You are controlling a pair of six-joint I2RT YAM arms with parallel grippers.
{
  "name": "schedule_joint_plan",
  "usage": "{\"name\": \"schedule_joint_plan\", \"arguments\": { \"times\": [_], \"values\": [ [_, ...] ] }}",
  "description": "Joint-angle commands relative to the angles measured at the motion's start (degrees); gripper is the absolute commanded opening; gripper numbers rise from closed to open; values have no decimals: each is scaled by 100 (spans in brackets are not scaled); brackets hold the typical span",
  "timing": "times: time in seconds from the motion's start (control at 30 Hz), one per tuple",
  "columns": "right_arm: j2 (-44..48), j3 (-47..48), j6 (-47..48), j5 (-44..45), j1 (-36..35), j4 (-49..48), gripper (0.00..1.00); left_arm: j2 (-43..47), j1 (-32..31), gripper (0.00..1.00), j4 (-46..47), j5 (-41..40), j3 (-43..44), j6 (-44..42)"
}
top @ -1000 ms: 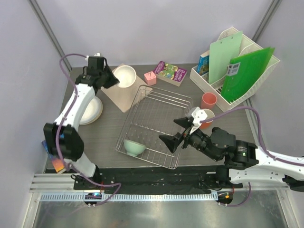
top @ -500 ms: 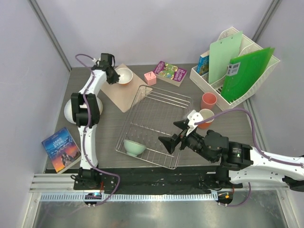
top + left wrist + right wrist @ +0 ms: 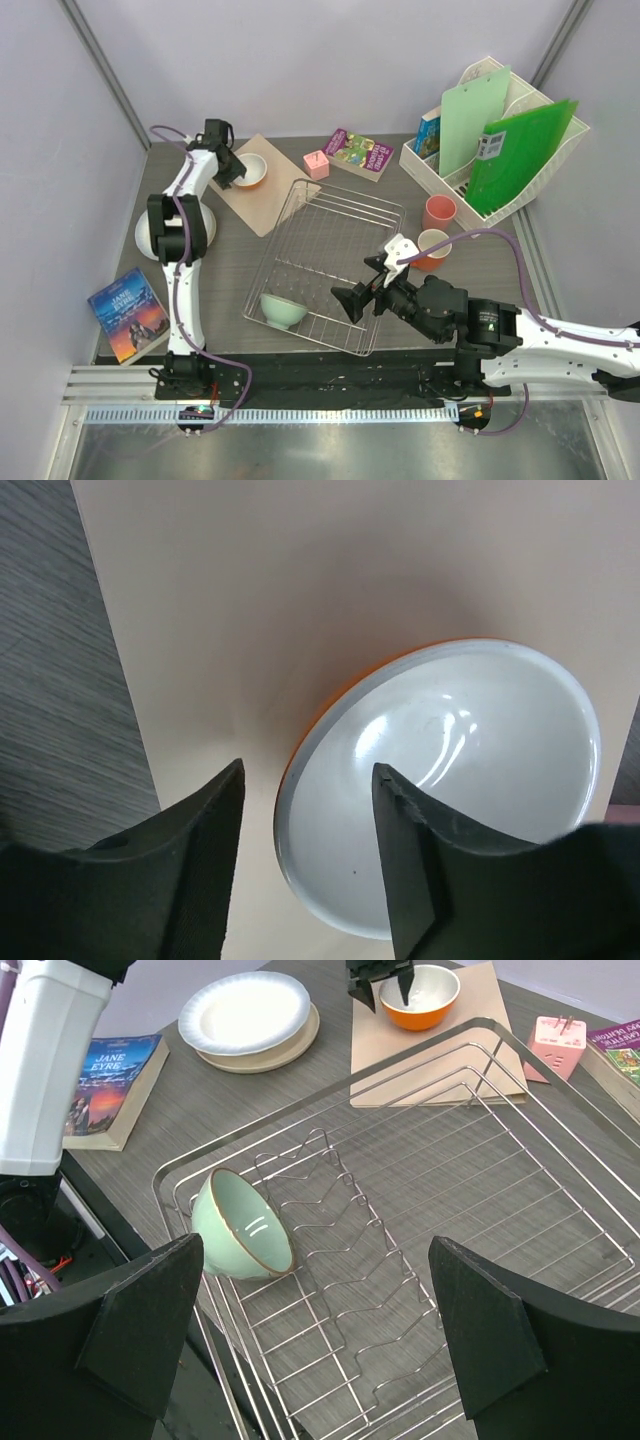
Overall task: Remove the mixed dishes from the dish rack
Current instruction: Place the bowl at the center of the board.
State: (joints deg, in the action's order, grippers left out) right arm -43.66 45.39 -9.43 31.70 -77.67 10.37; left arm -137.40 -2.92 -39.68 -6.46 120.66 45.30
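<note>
**let go clean, then lift straight off the orange bowl**

the orange bowl (image 3: 450,780) sits upright on the beige board (image 3: 300,580) at the far left of the bench (image 3: 230,270), outside the dish rack (image 3: 330,245). the left claw (image 3: 307,780) is at the bowl's near rim with its fingers apart. the rim passes between them and neither pad looks pressed against it. this reads as the put-down step, with the bowl already resting on the board.

to do it well, the left claw should spread a little wider before it moves, so that no finger drags the rim. it should then rise straight up rather than pull sideways. a sideways exit could tip the bowl or slide it toward the board's edge.

the right claw (image 3: 315,1290) hangs over the near side of the rack, spread fully wide and holding nothing. the mint-green bowl (image 3: 240,1225) lies on its side in the rack's near left corner and looks like the only dish in there. it is probably the next pick. a grip across its rim is likely to work best, lifted clear of the wire dividers before it travels.

the plates (image 3: 250,1018) are stacked on the bench left of the rack. the pink cup (image 3: 440,212) and the orange cup (image 3: 433,245) stand on its right.
</note>
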Motion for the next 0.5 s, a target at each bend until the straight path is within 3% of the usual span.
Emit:
{"name": "schedule_joint_plan", "arguments": {
  "times": [0.0, 0.17, 0.23, 0.33, 0.47],
  "values": [
    [-20, 5, -15, 161, -11, -202, 100, 705, 37, 62, 92, -75, -130, 32],
    [-81, 58, -15, 274, -3, -141, 100, 1329, 81, 73, -215, -128, -121, 75],
    [-143, 76, -76, 458, -12, -114, 100, 2046, 90, 73, -155, -40, -401, 277],
    [-362, 128, -322, 951, 15, -132, 100, 3398, 20, 73, 363, 250, -1490, 488],
    [-722, 251, -805, 786, 356, -97, 100, 4718, -489, 72, 523, 365, -2895, 296]
  ]
}}
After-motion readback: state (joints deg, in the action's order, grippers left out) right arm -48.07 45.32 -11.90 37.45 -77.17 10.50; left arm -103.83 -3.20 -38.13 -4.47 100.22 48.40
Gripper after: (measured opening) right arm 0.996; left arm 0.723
